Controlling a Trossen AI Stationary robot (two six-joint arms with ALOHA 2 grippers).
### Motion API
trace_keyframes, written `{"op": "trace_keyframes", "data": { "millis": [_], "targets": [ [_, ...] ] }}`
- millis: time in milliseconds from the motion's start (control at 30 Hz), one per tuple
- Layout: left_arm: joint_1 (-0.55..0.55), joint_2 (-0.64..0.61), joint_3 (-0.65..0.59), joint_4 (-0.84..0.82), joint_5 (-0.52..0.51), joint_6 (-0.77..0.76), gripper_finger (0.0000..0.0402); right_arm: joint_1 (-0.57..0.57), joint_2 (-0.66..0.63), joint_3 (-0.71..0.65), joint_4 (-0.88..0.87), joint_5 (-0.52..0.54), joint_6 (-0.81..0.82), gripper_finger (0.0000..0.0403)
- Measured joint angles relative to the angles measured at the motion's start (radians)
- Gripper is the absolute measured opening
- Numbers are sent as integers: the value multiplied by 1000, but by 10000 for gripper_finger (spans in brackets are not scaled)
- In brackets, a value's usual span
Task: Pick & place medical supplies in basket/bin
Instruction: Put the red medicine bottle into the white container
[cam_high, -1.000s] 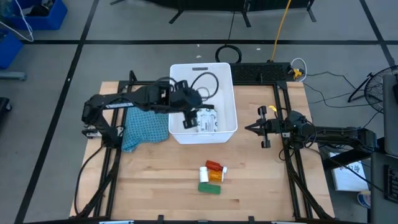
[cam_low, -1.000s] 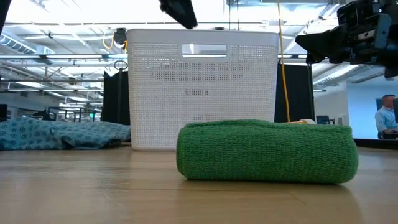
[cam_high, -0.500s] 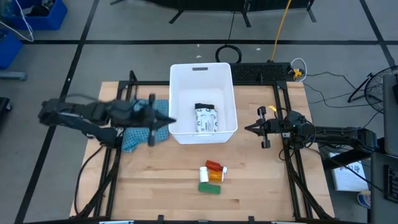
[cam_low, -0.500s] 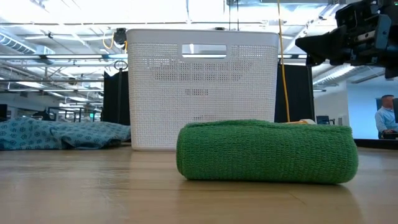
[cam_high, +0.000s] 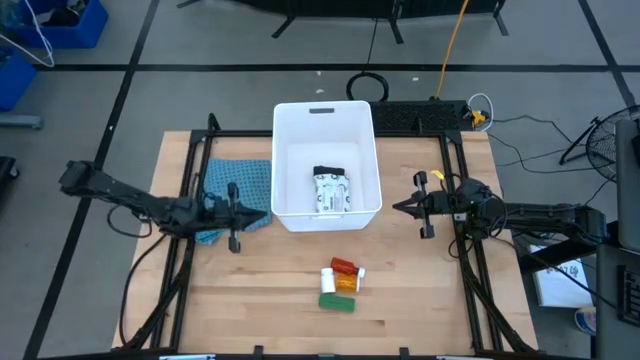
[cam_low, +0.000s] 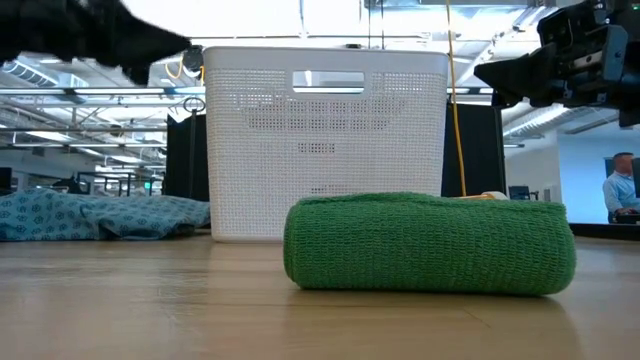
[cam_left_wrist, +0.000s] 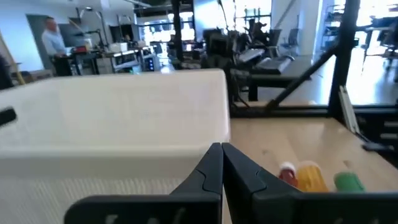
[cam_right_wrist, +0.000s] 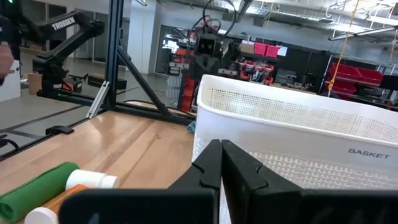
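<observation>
The white basket stands at the table's middle far side. Inside it lie a flat white printed packet and a small black block. Two orange white-capped pill bottles and a rolled green cloth lie on the wood near the front. My left gripper is shut and holds nothing, beside the basket's near left corner, above the cloth's edge. My right gripper is shut and holds nothing, to the right of the basket. The left wrist view shows the shut fingertips before the basket's wall.
A blue-green patterned cloth lies left of the basket. Black frame rails run along the table's left and right sides. Bare wood spreads around the bottles and toward the near edge. A person stands far off in the room.
My left gripper has drawn back from above the basket's inside, near the packet, toward the table's left edge, and has come a little nearer the front. It now stands outside the basket's left wall. The packet and black block lie uncovered in the basket.
</observation>
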Motion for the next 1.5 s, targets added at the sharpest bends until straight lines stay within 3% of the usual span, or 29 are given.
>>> {"op": "trace_keyframes", "data": {
  "millis": [133,400,633,767,833,1033,1300,1500],
  "targets": [
    [-10,-1,-93,130,-46,20,2,0,2,0,-1,0,0,0],
    [-10,0,-172,155,-73,18,2,0,6,0,-10,3,-20,0],
    [-10,0,-177,145,-74,21,3,0,8,0,-16,176,27,0],
    [-10,0,-177,144,-74,22,3,34,7,69,-100,186,74,0],
    [-10,0,-177,144,-74,18,3,84,20,166,-238,220,72,0],
    [-10,0,-177,146,-75,23,3,329,135,358,-459,484,31,0],
    [-10,0,-177,152,-75,26,3,665,379,436,-422,831,128,0],
    [-10,0,-177,152,-75,27,3,807,589,440,-246,989,232,0]
  ]
}}
